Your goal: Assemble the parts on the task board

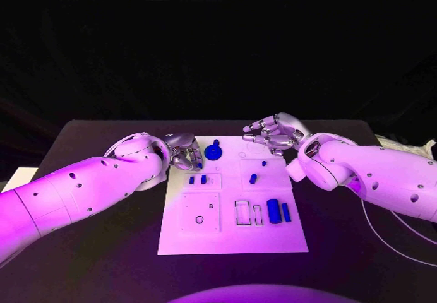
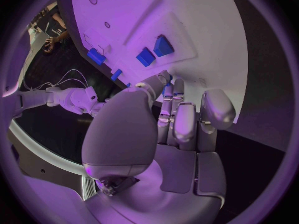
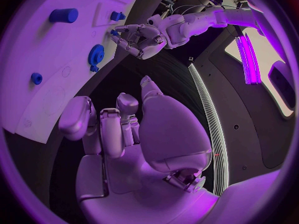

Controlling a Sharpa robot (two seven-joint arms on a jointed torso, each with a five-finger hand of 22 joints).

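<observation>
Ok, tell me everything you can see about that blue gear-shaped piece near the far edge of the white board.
The blue gear is a small toothed wheel with a raised hub or stub at its centre, looking like matte plastic. It lies flat on the task board near the far edge, toward the left hand. The right wrist view shows its teeth and stub clearly. The left hand's fingers are close beside it; whether they touch it cannot be told. The right hand hovers apart from it.

task board (image 1: 273,237): white | parts: blue, incl. gear (image 1: 213,151) and cylinder (image 1: 273,209) | desk (image 1: 100,252): black | arms: white | left hand (image 1: 185,153), right hand (image 1: 271,134): silver
</observation>
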